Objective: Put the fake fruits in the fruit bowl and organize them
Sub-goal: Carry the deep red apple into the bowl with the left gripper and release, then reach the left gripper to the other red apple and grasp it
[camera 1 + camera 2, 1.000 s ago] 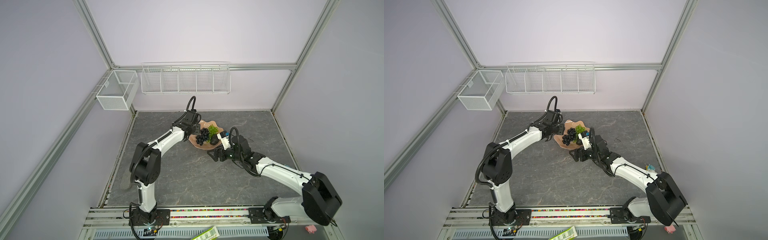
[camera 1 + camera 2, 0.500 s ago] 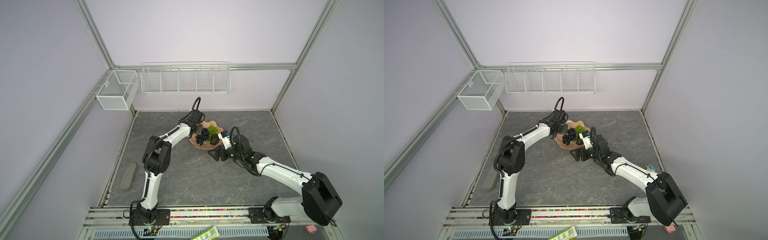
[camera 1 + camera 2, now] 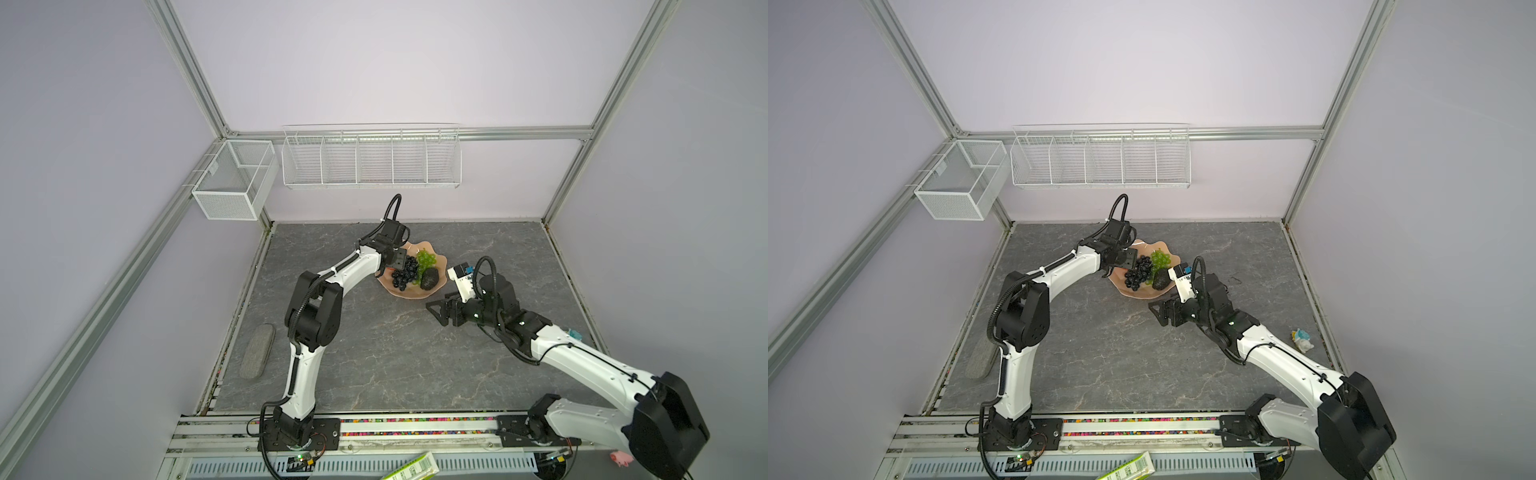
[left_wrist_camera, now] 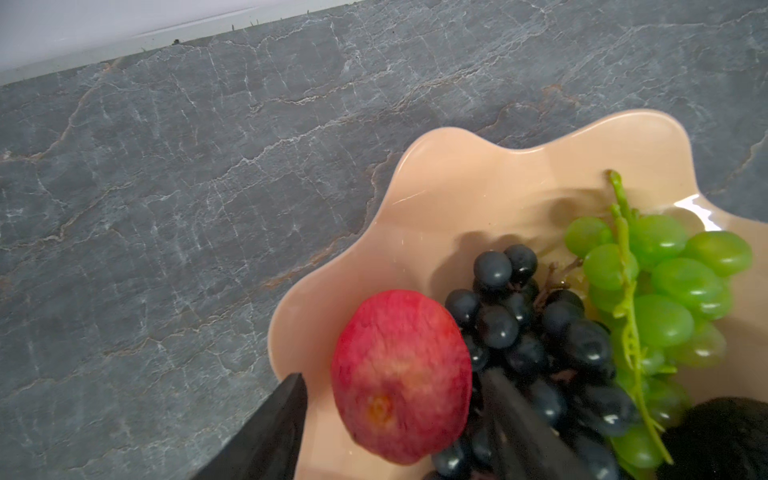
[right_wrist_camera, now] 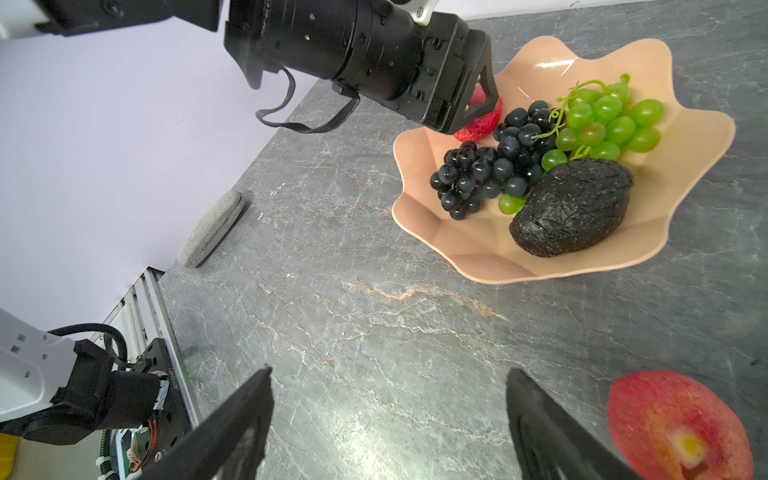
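The left end effector (image 3: 390, 266) is spread around a mottled red apple (image 4: 401, 374) lying inside the glossy, scalloped peach bowl (image 5: 602, 257), against black grapes (image 5: 486, 170). Translucent green grapes (image 5: 606, 120) and a bumpy dark avocado (image 5: 573, 208) lie there too. The right end effector (image 5: 388, 374) hangs spread and empty over the worktop (image 5: 332, 291), near a second apple (image 5: 681, 428).
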`<state>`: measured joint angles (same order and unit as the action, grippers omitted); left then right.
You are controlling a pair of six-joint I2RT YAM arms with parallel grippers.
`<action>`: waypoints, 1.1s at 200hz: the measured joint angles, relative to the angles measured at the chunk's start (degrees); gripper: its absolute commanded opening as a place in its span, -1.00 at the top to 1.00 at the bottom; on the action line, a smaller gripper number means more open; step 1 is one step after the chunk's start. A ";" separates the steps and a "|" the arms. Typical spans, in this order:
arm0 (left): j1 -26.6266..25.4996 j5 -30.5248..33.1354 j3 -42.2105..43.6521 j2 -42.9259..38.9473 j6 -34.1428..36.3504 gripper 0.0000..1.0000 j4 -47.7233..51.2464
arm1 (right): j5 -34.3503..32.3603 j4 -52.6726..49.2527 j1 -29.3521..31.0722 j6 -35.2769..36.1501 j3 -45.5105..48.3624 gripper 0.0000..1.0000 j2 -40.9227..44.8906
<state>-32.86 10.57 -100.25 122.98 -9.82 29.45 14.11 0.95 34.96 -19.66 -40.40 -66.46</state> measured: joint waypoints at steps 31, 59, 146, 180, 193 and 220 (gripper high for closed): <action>-0.11 -0.52 1.92 -2.01 0.11 -0.40 -1.29 | -1.07 -1.79 -0.11 0.09 0.57 -0.77 2.75; -0.72 -4.63 7.26 -8.15 1.18 -0.39 -3.80 | -2.78 -2.78 -1.27 -0.68 3.15 -0.78 7.61; -23.98 -12.02 11.43 -11.58 1.53 -0.54 -9.68 | -8.50 -18.91 -9.88 -9.64 16.81 -0.78 32.68; -24.92 -10.99 11.32 -7.96 1.51 -0.55 -10.58 | -8.70 -23.67 -10.14 -11.30 17.64 -0.78 38.14; -24.76 -10.54 11.39 -6.86 1.40 -0.55 -10.58 | -8.68 -24.83 -10.16 -11.43 17.64 -0.78 38.38; -24.70 -10.40 11.39 -6.36 1.07 -0.56 -10.99 | -8.74 -27.02 -10.16 -11.39 17.64 -0.78 39.01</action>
<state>-57.56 0.16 -88.86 116.62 -8.75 18.46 5.37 -26.06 24.80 -31.05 -22.76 -27.44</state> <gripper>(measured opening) 0.777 0.889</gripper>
